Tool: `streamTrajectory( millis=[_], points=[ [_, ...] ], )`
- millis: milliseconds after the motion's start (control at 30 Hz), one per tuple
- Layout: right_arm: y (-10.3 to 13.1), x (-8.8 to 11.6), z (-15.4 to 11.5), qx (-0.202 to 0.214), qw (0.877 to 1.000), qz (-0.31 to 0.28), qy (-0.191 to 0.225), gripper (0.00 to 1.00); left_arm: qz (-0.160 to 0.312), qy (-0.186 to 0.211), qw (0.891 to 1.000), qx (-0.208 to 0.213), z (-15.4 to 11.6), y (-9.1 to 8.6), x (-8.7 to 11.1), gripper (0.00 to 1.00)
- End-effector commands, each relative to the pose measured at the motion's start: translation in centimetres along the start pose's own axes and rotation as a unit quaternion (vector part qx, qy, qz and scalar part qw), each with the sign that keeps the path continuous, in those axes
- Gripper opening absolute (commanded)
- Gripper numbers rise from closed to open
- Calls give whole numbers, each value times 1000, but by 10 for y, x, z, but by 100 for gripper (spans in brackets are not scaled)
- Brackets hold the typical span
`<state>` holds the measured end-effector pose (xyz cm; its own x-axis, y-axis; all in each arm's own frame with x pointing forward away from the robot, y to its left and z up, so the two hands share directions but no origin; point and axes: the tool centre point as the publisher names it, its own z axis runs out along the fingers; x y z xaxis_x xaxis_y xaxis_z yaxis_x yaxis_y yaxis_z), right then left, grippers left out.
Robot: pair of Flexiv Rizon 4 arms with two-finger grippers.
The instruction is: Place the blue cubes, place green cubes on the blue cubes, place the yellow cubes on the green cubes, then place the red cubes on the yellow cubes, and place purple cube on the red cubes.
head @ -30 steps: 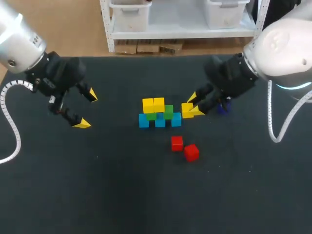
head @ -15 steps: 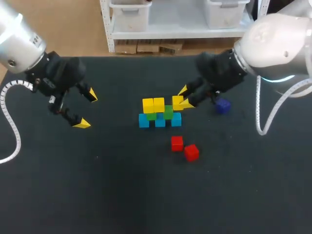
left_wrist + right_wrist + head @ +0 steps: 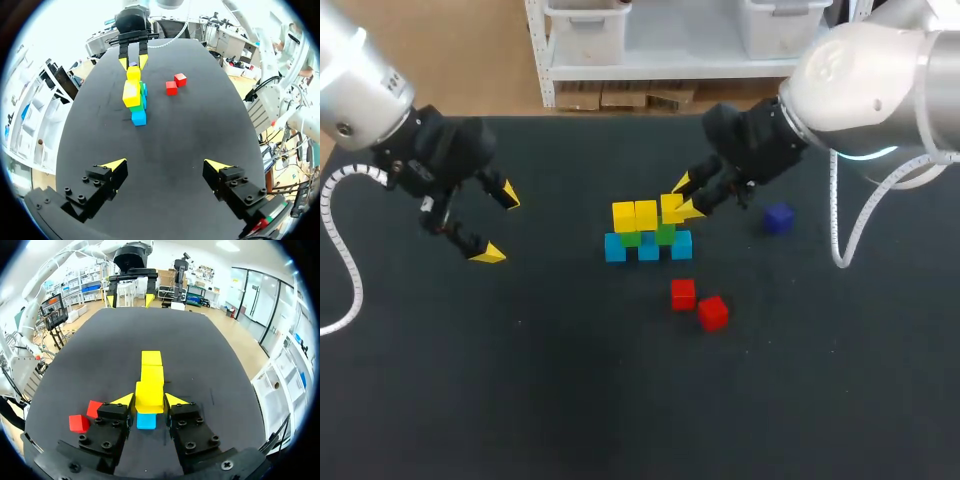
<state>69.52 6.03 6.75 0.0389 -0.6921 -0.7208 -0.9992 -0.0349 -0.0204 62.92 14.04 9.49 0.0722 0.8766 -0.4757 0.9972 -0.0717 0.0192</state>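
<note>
A robotics lab: left arm (image 3: 360, 90) and right arm (image 3: 860, 70) at a black table (image 3: 570, 390) with coloured cubes (image 3: 646, 214).

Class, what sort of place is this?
Likely a robotics lab bench: an open left tool, a right tool gripping a yellow cube, and stacked coloured cubes on a black table.

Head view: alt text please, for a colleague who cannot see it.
The right tool holds a yellow cube at the right-hand green cube, next to two yellow cubes already stacked. Two red cubes and a purple cube lie loose; the left tool hangs open, away from them.
</note>
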Motion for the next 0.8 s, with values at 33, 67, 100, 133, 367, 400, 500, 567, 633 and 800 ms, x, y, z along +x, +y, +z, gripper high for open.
streamTrajectory(
  millis=[33, 67, 100, 133, 367, 400, 500, 567, 633, 800],
  points=[
    [-1, -1, 2, -1, 1000, 1, 1, 0, 2, -2, 1000, -1, 0, -1, 2, 100],
    [-1, -1, 2, -1, 1000, 1, 1, 0, 2, -2, 1000, -1, 0, -1, 2, 100],
    [-1, -1, 3, -2, 1000, 1, 2, 0, 2, -2, 1000, -1, 0, -1, 2, 100],
    [-1, -2, 3, -2, 1000, 2, 2, 0, 2, -2, 1000, -1, 0, -1, 2, 100],
    [0, -1, 6, -3, 1000, 5, 2, 0, 2, -2, 1000, -1, 0, -1, 2, 100],
    [0, -1, 6, -3, 1000, 5, 2, 0, 2, -2, 1000, -1, 0, -1, 2, 100],
    [1, 0, 7, -4, 1000, 7, 2, 0, 2, -2, 1000, -1, 0, -1, 2, 100],
    [1, 0, 8, -4, 1000, 8, 2, 0, 2, -2, 1000, -1, 0, -1, 2, 100],
    [2, 0, 8, -4, 1000, 9, 2, 0, 2, -2, 1000, -1, 0, -1, 2, 100],
    [2, 1, 8, -4, 1000, 10, 1, 0, 2, -2, 1000, -1, 0, -1, 2, 100]
  ],
)
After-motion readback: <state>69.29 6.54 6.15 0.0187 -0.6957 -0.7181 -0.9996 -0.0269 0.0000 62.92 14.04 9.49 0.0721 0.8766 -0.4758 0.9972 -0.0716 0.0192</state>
